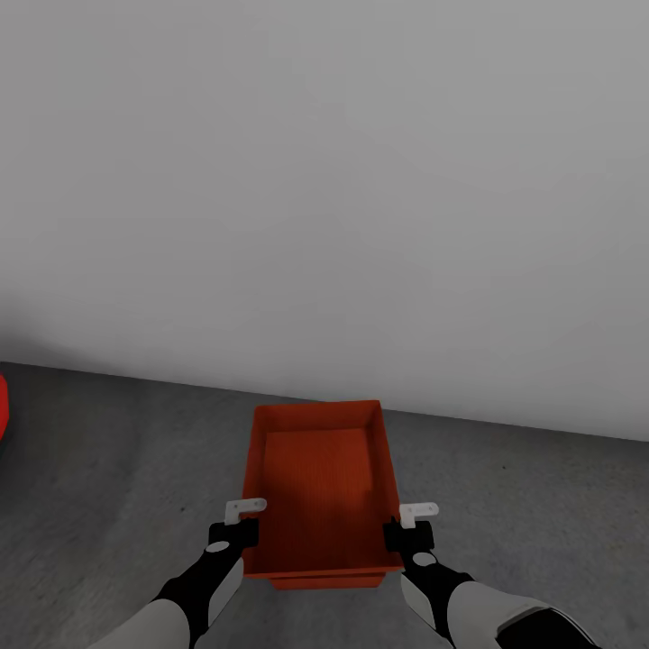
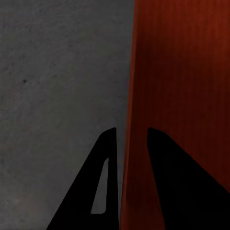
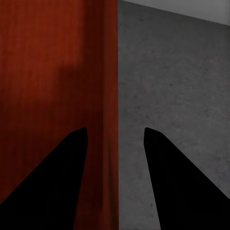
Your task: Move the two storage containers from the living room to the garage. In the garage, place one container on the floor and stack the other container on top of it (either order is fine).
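Container (image 1: 320, 478) between both grippers (walls straddled)

Open concrete on both sides, wall close ahead

The storage container (image 1: 320, 487) sits between the two grippers, its long side walls taking up the gap inside each: the left gripper (image 2: 129, 139) straddles one wall, the right gripper (image 3: 115, 136) the other. Outward of each wall the dark grey floor (image 1: 532, 505) lies bare, giving room to draw sideways. Just beyond the container's far end a plain pale wall (image 1: 324, 180) closes the way forward. A red edge (image 1: 3, 406) shows far off to the left.
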{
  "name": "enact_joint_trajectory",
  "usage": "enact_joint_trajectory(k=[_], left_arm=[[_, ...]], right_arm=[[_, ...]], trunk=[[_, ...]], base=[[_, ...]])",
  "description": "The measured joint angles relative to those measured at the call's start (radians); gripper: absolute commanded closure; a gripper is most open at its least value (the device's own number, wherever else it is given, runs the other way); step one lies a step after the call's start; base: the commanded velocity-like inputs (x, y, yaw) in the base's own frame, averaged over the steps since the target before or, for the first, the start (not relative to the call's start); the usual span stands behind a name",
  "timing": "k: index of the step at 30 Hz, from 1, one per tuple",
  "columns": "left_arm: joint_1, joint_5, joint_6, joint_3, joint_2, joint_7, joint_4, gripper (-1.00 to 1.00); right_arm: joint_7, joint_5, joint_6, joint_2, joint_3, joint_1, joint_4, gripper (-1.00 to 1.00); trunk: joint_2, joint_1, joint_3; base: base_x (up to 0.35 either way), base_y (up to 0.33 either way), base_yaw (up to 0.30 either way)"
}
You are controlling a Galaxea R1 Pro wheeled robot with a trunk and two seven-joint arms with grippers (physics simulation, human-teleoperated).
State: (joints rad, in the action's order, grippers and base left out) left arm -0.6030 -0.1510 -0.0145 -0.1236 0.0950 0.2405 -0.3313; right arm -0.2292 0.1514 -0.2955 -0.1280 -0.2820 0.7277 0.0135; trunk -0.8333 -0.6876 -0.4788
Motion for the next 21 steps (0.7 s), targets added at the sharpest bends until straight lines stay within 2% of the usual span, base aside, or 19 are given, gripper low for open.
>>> enact_joint_trajectory(k=[21], left_arm=[[0.0,0.0,0.0,0.0,0.0,0.0,0.0,1.0]], right_arm=[[0.0,0.0,0.0,0.0,0.0,0.0,0.0,1.0]], trunk=[[0.0,0.0,-0.019]], base=[[0.0,0.0,0.0]])
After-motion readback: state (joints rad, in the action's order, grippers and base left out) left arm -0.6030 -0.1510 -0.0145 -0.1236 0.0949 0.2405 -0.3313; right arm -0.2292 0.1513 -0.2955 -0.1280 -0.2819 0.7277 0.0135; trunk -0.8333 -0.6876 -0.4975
